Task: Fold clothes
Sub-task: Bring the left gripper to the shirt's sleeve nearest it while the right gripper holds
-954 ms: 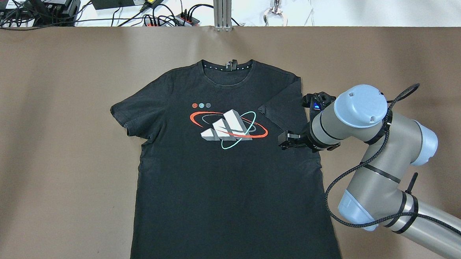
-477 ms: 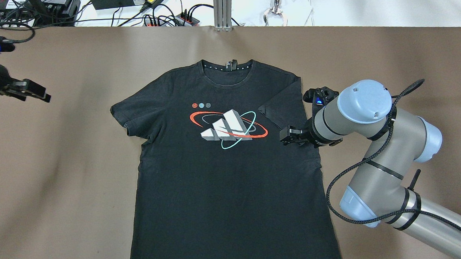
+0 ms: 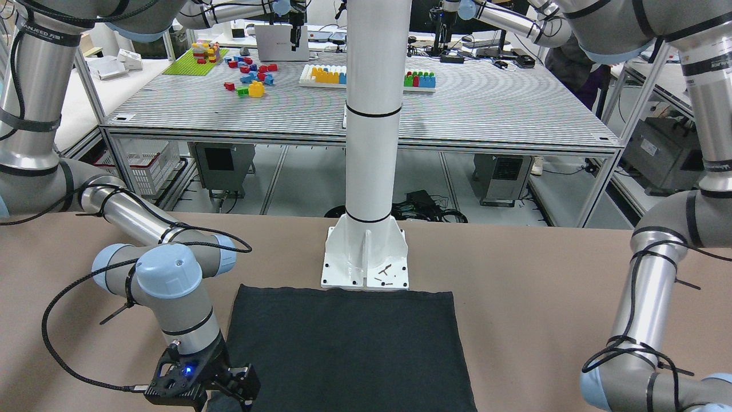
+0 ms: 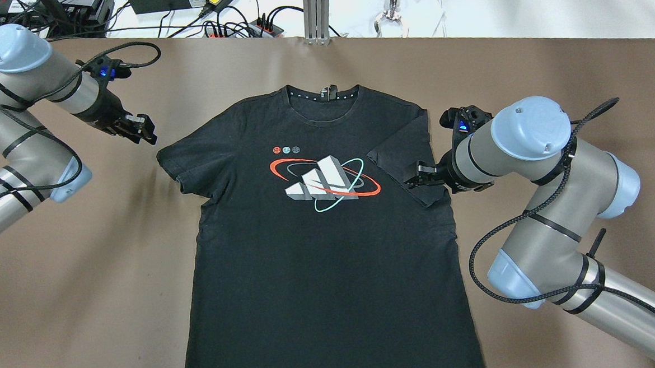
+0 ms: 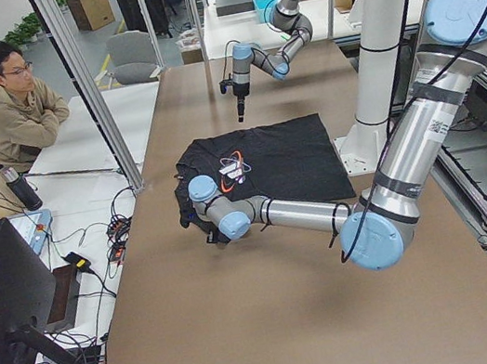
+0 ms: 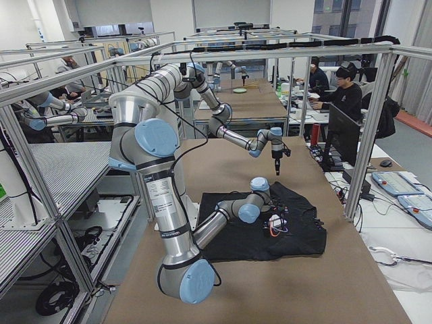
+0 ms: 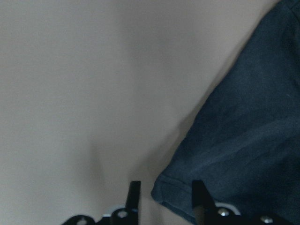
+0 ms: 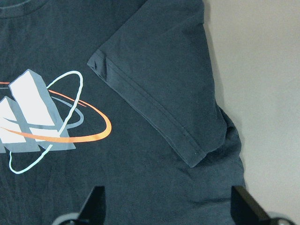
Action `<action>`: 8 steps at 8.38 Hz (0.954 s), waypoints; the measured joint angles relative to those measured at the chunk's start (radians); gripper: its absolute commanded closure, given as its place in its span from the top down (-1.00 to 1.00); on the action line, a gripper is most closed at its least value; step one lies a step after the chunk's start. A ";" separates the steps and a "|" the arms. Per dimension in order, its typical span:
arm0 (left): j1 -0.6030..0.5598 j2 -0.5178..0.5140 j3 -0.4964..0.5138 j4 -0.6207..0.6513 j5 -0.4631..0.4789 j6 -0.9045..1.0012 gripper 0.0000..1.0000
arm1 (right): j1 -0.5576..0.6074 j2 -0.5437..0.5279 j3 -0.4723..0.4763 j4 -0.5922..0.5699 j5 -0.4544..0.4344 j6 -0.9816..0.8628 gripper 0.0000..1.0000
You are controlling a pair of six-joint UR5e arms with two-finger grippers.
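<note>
Black knit T-shirt point(image 4: 320, 263) lies flat on brown table point(image 4: 85, 275), white three-bar logo point(image 4: 322, 184) ringed orange and teal. Left gripper point(image 4: 144, 132) gapes beside its spread sleeve point(image 4: 183, 158); right gripper point(image 4: 414, 176) gapes over its folded sleeve point(image 4: 401, 155).

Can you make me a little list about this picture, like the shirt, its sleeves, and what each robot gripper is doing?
Shirt: black T-shirt lying print-up on the brown table
Folded sleeve: tucked in over the chest
Flat sleeve: spread out
Left gripper: open, by the flat sleeve's tip
Right gripper: open, over the folded sleeve
</note>
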 measured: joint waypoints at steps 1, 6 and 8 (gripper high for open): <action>0.013 -0.010 0.024 -0.018 0.007 -0.008 -0.17 | 0.001 0.001 0.001 0.000 -0.001 0.001 0.88; 0.035 -0.006 0.062 -0.060 0.013 -0.014 -0.22 | 0.001 0.004 0.005 0.003 -0.001 0.013 0.88; 0.040 -0.007 0.072 -0.064 0.014 -0.014 -0.37 | 0.001 0.003 0.005 0.003 -0.001 0.013 0.88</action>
